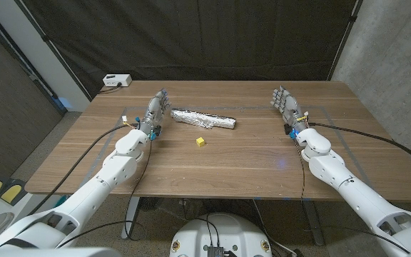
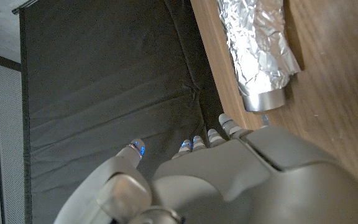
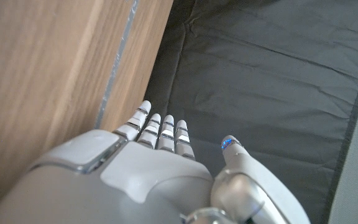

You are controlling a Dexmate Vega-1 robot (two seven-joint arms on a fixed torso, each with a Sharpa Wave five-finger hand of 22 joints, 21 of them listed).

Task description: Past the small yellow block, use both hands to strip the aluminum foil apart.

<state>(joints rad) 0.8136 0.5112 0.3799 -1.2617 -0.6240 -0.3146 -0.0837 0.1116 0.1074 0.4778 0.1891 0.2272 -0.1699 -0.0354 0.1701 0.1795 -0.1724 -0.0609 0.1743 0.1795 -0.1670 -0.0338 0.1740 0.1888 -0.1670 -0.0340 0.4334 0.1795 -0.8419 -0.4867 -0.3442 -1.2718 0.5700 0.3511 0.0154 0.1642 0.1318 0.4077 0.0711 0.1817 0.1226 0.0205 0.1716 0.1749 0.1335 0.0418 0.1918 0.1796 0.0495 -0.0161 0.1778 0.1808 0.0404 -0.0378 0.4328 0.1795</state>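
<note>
The small yellow block (image 1: 200, 142) is sitting on the tabletop (image 1: 248, 160); just beyond it the aluminum foil (image 1: 204, 119) is lying untouched. Both are waiting spread and empty — left robot hand (image 1: 158, 109) near the foil's end, right robot hand (image 1: 287, 104) well apart from it. An uneven two-sided pull could risk a slide, not a tear.

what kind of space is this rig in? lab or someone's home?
Most likely a lab or test bay: a black curtain backs the wooden table, a bare concrete wall stands at one side, and cables run over the table.
</note>
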